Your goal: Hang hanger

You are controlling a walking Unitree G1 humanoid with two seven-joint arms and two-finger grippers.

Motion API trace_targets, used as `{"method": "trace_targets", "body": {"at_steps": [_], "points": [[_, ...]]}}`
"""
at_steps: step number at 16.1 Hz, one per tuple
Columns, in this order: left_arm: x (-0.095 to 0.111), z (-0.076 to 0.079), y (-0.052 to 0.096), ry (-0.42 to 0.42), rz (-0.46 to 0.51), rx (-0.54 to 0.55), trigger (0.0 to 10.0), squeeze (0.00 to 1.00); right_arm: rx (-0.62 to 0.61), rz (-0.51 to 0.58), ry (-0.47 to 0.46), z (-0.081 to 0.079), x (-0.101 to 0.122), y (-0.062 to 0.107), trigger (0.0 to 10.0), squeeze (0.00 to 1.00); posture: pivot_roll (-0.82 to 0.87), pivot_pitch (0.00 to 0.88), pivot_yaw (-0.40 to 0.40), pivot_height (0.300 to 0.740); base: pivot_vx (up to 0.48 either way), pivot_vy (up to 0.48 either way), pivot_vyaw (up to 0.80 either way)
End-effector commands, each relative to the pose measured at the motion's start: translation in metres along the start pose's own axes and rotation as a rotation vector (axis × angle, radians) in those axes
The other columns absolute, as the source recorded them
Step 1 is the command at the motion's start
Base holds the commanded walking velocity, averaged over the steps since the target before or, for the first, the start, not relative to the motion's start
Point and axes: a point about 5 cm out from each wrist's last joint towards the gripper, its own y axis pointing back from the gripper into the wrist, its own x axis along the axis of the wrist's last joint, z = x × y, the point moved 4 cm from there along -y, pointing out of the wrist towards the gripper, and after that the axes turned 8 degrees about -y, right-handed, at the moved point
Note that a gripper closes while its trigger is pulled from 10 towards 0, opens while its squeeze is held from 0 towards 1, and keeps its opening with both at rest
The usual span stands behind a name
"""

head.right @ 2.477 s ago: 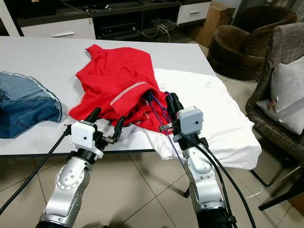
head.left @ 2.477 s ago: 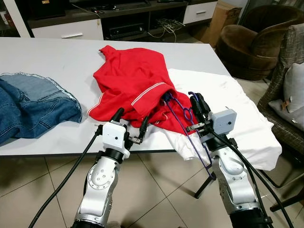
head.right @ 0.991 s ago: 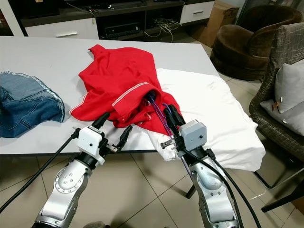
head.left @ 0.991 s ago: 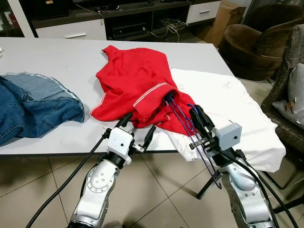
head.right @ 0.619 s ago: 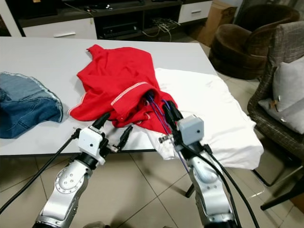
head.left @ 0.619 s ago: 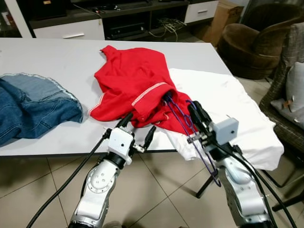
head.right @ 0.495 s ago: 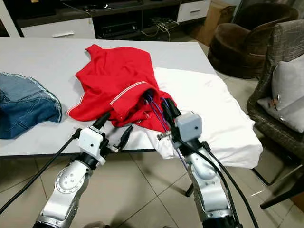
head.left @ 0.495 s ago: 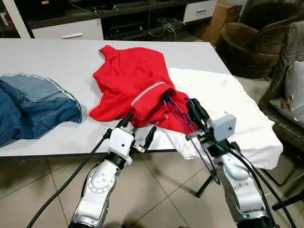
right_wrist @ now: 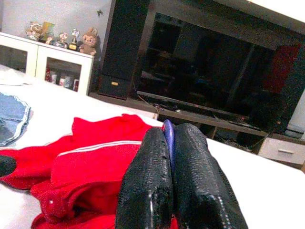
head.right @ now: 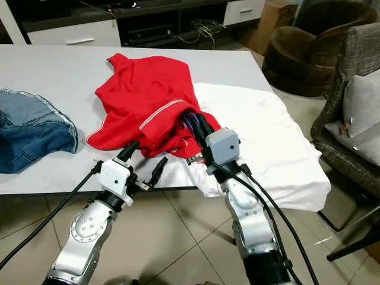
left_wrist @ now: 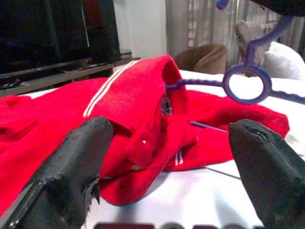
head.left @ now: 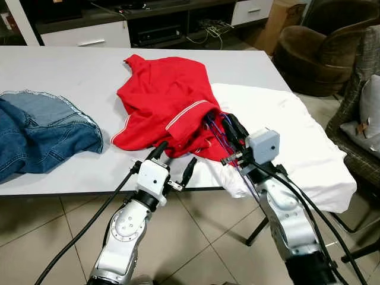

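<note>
A crumpled red shirt (head.left: 169, 98) lies in the middle of the white table (head.left: 71, 77). A purple hanger (head.left: 214, 127) reaches into the shirt's opening at its right side, and its ring (left_wrist: 248, 83) is seen in the left wrist view. My right gripper (head.left: 228, 123) is shut on the hanger at that opening, its black fingers (right_wrist: 152, 181) pressed together around the purple bar (right_wrist: 168, 136). At the table's front edge my left gripper (head.left: 177, 154) stands open just below the shirt's hem, with nothing between its fingers (left_wrist: 71, 171).
A white garment (head.left: 291, 130) is spread over the table's right corner, partly under the red shirt. Blue jeans (head.left: 41, 127) lie at the left. A brown armchair (head.left: 314, 47) and a wicker chair (head.left: 362, 101) stand to the right, and a TV cabinet (head.left: 148, 29) stands behind.
My right gripper has moved forward and left with the hanger, pushing it deeper into the red shirt's opening. The left gripper has stayed where it was, open.
</note>
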Motion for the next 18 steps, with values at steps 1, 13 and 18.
{"method": "trace_targets", "body": {"at_steps": [1,13,18], "points": [[0.002,0.002,-0.001,-0.008,0.007,-0.001,10.0,0.0,-0.021,-0.021,-0.002,0.007,-0.004,-0.002,10.0,0.0,0.09,0.021,-0.017,0.74,0.0,0.0,0.0],[0.002,0.002,-0.002,-0.005,0.01,0.004,10.0,0.0,-0.032,0.108,-0.018,0.01,0.025,-0.049,10.0,0.0,0.09,0.023,-0.021,0.74,0.0,0.0,0.0],[0.003,0.002,-0.003,-0.007,0.014,0.007,10.0,0.0,-0.028,0.157,-0.033,0.011,0.038,-0.061,10.0,0.0,0.1,0.018,-0.021,0.74,0.0,0.0,0.0]]}}
